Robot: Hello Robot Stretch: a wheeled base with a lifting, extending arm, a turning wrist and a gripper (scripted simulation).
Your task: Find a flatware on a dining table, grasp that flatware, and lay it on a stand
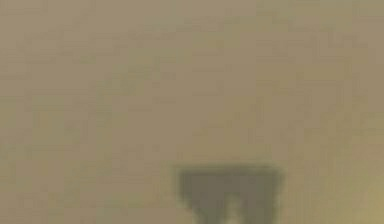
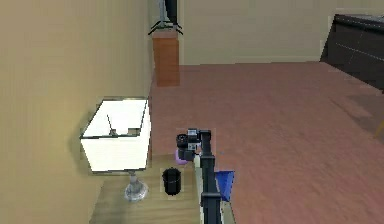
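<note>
Fingers (image 2: 184,147) are seen at the far end of the dark arm (image 2: 208,195), which rises from the bottom edge of the arm side view just right of the middle. They are placed near the far edge of a light wooden bench (image 2: 106,210) in the lower left of that view. A small purplish patch (image 2: 182,156) is seen right at the fingers; whether it is the flatware cannot be told, and whether anything is held by the fingers cannot be told either, since the bench lies close behind them.

On the bench a lamp (image 2: 116,136) with a white box-shaped shade is set on a pale, rounded foot. A small dark cup-like cylinder (image 2: 172,180) is stood just beside that foot, between the lamp and the arm. A blue shape (image 2: 227,184) is seen just right of the arm.

Reddish-brown floor (image 2: 280,120) is spread beyond the bench. A tan wall (image 2: 50,70) is seen along the left, with an orange-brown upright panel (image 2: 165,60) at its far end. Dark furniture (image 2: 358,45) is placed in the upper right corner.

In the forward view, a plain tan surface (image 1: 190,80) is faced closely.
</note>
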